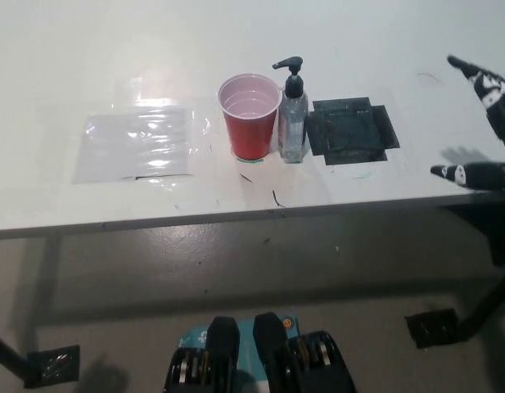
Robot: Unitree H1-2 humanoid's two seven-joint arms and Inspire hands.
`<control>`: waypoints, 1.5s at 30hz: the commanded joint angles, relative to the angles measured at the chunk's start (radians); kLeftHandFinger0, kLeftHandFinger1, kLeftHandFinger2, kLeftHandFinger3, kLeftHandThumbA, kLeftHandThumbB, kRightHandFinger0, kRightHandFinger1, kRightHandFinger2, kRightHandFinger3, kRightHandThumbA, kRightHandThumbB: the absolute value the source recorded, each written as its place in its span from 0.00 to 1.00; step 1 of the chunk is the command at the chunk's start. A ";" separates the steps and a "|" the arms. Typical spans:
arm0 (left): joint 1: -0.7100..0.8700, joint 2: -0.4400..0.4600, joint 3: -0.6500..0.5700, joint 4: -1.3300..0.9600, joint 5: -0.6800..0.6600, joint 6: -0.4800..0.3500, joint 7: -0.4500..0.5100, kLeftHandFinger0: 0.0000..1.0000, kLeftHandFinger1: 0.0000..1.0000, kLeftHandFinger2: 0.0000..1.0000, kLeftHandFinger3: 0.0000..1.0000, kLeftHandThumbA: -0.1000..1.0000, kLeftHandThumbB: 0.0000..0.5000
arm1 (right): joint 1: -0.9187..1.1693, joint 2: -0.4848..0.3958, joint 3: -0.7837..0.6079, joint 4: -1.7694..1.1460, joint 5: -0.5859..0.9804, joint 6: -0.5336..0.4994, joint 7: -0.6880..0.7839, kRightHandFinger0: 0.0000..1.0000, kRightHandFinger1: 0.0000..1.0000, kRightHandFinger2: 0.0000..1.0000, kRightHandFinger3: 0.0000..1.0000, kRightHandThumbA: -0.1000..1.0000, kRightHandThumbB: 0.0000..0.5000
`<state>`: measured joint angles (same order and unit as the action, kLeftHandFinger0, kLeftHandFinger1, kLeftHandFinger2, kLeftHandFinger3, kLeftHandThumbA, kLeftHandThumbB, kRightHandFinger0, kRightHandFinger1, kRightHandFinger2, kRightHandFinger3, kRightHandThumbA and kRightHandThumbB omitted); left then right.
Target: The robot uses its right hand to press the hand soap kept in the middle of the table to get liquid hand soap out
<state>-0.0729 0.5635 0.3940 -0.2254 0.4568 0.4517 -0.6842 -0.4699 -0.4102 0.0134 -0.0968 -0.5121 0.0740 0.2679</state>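
Observation:
A clear hand soap bottle (pixel 293 123) with a black pump head stands upright in the middle of the white table (pixel 236 33), its spout pointing left over a red cup (pixel 250 115) that touches its left side. My black right hand (pixel 485 131) shows at the right edge, far to the right of the bottle, open with fingers spread and holding nothing. Only part of this hand is inside the picture. The white left hand is out of view.
A black square patch (pixel 351 130) lies flat just right of the bottle. A clear plastic sheet (pixel 137 145) lies on the table's left part. The table's front edge (pixel 236 214) runs across the middle, with grey floor below.

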 commanded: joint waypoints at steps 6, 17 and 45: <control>-0.004 0.019 0.015 -0.023 0.001 0.018 -0.001 1.00 1.00 1.00 0.87 1.00 0.21 | 0.115 0.041 -0.075 -0.008 0.071 -0.003 -0.090 1.00 1.00 1.00 1.00 1.00 0.98; -0.007 0.012 0.022 -0.020 -0.008 0.018 -0.001 1.00 1.00 1.00 0.87 1.00 0.19 | 0.260 0.090 -0.122 0.091 0.121 -0.097 -0.184 1.00 1.00 1.00 1.00 1.00 0.70; -0.014 0.001 0.019 -0.019 -0.002 0.018 0.006 1.00 1.00 1.00 0.91 1.00 0.16 | 0.284 0.092 -0.116 0.141 0.145 -0.100 -0.244 1.00 1.00 1.00 1.00 1.00 0.70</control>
<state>-0.0735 0.5416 0.3994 -0.2252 0.4556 0.4517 -0.6837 -0.1644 -0.3106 -0.0988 0.0670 -0.3776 -0.0055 0.0635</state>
